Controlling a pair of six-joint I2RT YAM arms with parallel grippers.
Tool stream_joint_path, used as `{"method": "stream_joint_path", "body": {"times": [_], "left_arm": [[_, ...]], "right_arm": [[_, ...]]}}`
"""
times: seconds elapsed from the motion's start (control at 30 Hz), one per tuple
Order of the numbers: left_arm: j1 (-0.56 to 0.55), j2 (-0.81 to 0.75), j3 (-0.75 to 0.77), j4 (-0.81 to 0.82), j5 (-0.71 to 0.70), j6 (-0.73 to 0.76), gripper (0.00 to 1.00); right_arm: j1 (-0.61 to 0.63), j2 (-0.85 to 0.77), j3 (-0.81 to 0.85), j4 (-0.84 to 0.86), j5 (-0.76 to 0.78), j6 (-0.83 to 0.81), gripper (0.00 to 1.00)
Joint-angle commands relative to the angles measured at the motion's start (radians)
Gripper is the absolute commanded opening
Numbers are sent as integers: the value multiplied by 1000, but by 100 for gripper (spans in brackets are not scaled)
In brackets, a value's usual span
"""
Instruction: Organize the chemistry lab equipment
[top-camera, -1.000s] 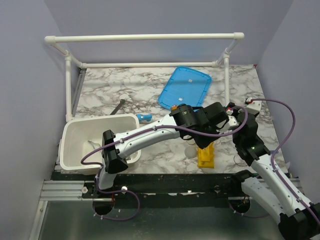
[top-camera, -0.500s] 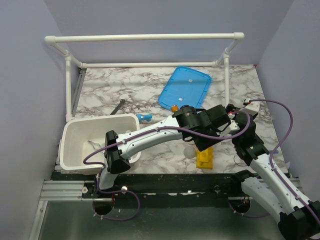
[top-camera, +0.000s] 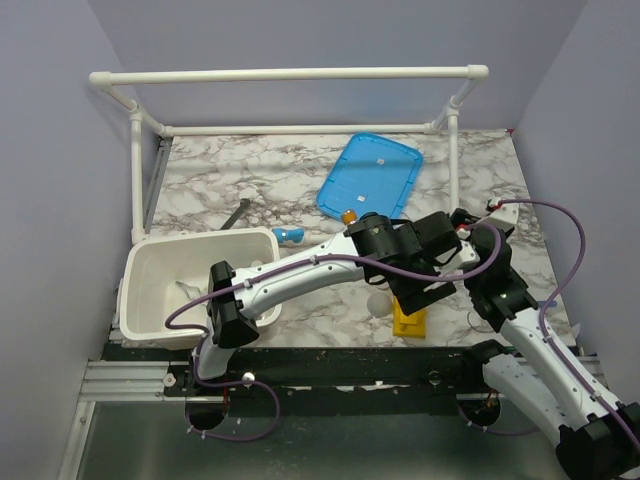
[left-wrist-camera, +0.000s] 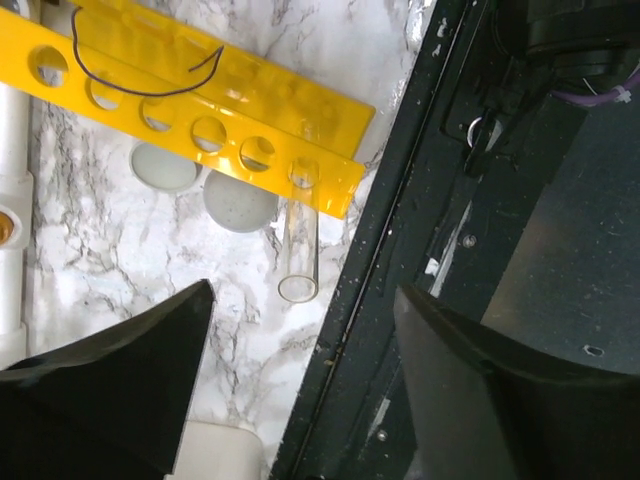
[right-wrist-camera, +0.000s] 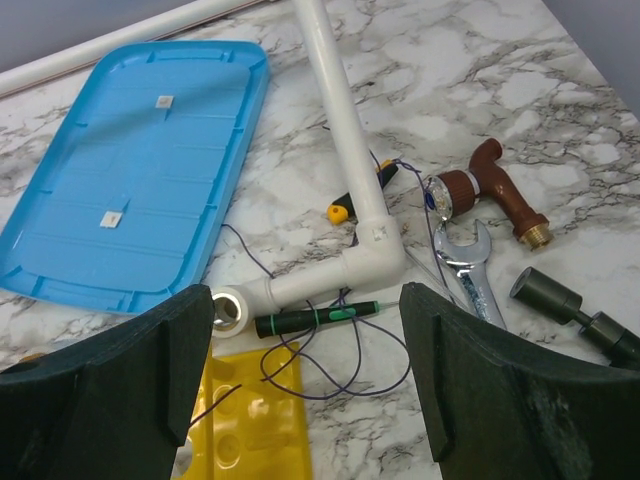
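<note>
Yellow plastic marks the test-tube rack (top-camera: 410, 318), which stands upright at the near right edge of the surface, probably so tubes can slide in from above. The left wrist view shows what the arm hides from overhead: a clear glass tube (left-wrist-camera: 299, 245) poking from the rack's end hole. The left jaws are spread wide above it, holding nothing. The right jaws also gape empty. Only their camera shows a wrench (right-wrist-camera: 470, 275) and a brown tap (right-wrist-camera: 500, 185), right of the blue lid (right-wrist-camera: 130, 170).

Yellow holed rack (left-wrist-camera: 250, 95) on marble; clear tube (left-wrist-camera: 298, 250) at its end hole.
</note>
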Motion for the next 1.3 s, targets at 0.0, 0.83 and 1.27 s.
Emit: {"method": "stream_joint_path", "body": {"times": [0.0, 0.83, 1.27], "left_arm": [[-4, -89, -77, 208, 6, 14, 84], [717, -882, -1030, 634, 196, -129, 99], [771, -908, -1100, 666, 211, -144, 99]], "right_arm": [[14, -21, 32, -86, -80, 38, 82], [341, 181, 496, -850, -223, 337, 76], [706, 369, 675, -1192, -21, 617, 73]]}}
